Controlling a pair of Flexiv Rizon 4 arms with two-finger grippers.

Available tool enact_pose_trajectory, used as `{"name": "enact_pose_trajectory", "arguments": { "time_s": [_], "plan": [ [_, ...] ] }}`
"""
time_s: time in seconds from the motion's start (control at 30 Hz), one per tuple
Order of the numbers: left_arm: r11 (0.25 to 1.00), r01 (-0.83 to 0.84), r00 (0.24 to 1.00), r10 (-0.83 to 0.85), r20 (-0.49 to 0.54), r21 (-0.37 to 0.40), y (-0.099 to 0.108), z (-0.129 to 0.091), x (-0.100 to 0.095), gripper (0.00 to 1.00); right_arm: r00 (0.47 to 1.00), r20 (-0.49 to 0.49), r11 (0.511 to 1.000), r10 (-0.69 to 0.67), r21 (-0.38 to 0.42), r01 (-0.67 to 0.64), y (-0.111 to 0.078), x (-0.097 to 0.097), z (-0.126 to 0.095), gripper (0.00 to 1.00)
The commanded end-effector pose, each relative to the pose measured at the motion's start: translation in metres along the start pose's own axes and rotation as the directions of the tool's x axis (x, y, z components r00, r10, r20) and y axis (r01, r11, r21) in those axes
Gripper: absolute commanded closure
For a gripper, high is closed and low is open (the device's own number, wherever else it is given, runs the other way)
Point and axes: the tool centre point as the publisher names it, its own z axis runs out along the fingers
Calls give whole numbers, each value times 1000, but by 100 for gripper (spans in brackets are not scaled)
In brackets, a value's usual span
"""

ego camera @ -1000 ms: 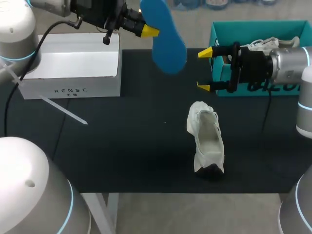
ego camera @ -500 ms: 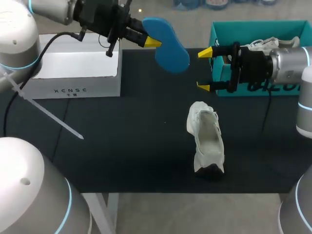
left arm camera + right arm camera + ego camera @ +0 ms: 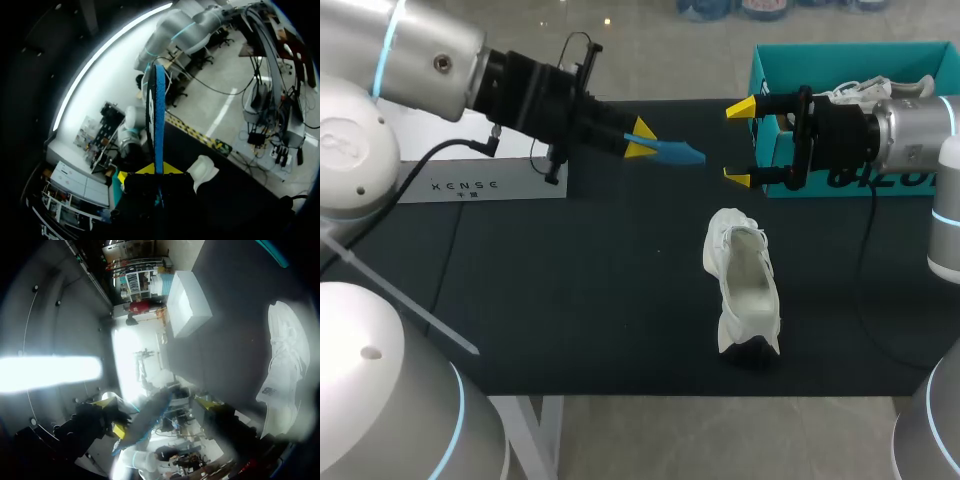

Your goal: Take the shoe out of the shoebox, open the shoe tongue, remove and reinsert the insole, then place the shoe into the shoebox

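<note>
My left gripper (image 3: 642,142) is shut on one end of the blue insole (image 3: 676,153). The insole hangs above the black table top and points toward my right gripper. In the left wrist view the insole (image 3: 158,120) stands edge-on between the yellow tips. My right gripper (image 3: 739,143) hovers open and empty in front of the teal shoebox (image 3: 840,58), a short gap from the insole's free end. The white shoe (image 3: 744,285) stands upright on the mat below both grippers, its mouth facing up. It also shows in the right wrist view as the shoe (image 3: 283,365) off to one side.
A white box (image 3: 470,185) sits at the table's back left, partly hidden behind my left arm. White laces or paper (image 3: 865,88) poke out of the teal shoebox. The black mat (image 3: 570,300) stretches in front of the shoe to the table's front edge.
My left arm has swung down and to the right, turning the insole from broadside to edge-on and lower over the table. The right arm and the shoe have not moved.
</note>
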Motion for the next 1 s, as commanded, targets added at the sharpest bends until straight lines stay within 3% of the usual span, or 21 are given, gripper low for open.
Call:
{"name": "enact_pose_trajectory", "arguments": {
  "time_s": [0.03,0.4,1.0],
  "plan": [
    [1000,-19,995,18,94,3,5,12,18,100,1000,-1,1000,0,-3,0,0,-1,1,0],
    [996,-85,990,83,110,18,19,32,20,100,1000,-1,1000,0,-3,0,0,-1,1,0],
    [977,-209,973,212,89,-37,39,62,-13,100,1000,-1,1000,0,-3,0,0,-1,1,0]
  ]
}}
